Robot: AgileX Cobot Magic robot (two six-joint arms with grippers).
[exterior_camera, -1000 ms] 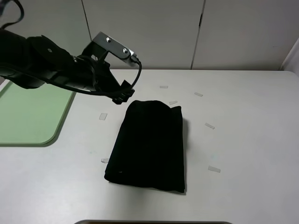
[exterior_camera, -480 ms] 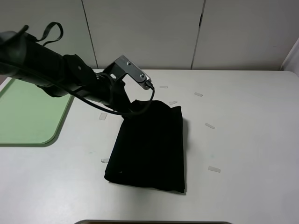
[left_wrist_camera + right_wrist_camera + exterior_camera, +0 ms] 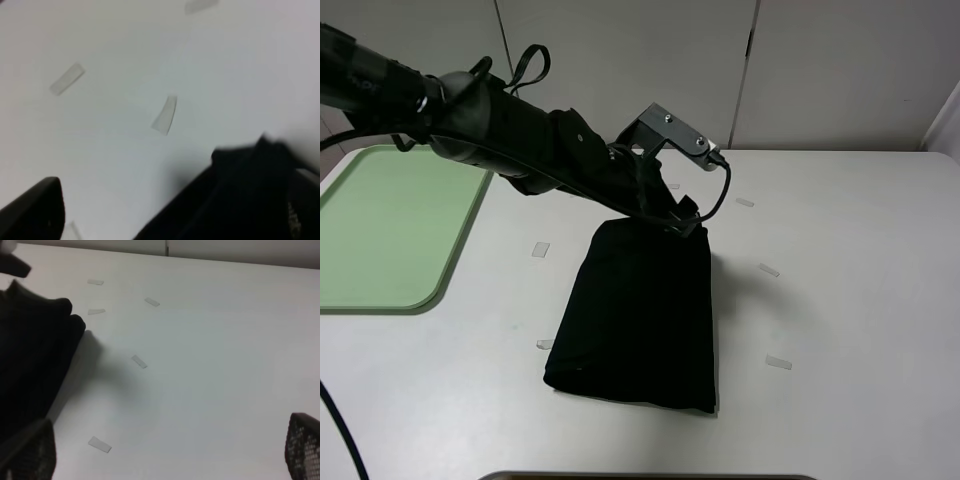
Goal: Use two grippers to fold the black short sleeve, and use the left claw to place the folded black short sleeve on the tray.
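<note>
The black short sleeve [image 3: 640, 320] lies folded into a long rectangle in the middle of the table. My left gripper [image 3: 686, 222] reaches across from the left and hangs over the shirt's far right corner, jaws open and empty. In the left wrist view, one finger [image 3: 35, 210] shows beside that shirt corner [image 3: 245, 190]. The mint-green tray [image 3: 380, 240] sits at the table's left edge with nothing on it. My right gripper [image 3: 165, 455] is out of the exterior view. Its own view shows both mesh-padded fingers [image 3: 305, 445] wide apart over bare table, to the right of the shirt [image 3: 30, 350].
Several small pale tape marks [image 3: 768, 270] lie scattered on the white table around the shirt. White cabinet doors [image 3: 620, 70] stand behind the table's far edge. A dark edge [image 3: 650, 476] shows at the table's front.
The left arm has swung right from beside the tray, along the shirt's far edge, to the shirt's far right corner. The shirt has not moved.
</note>
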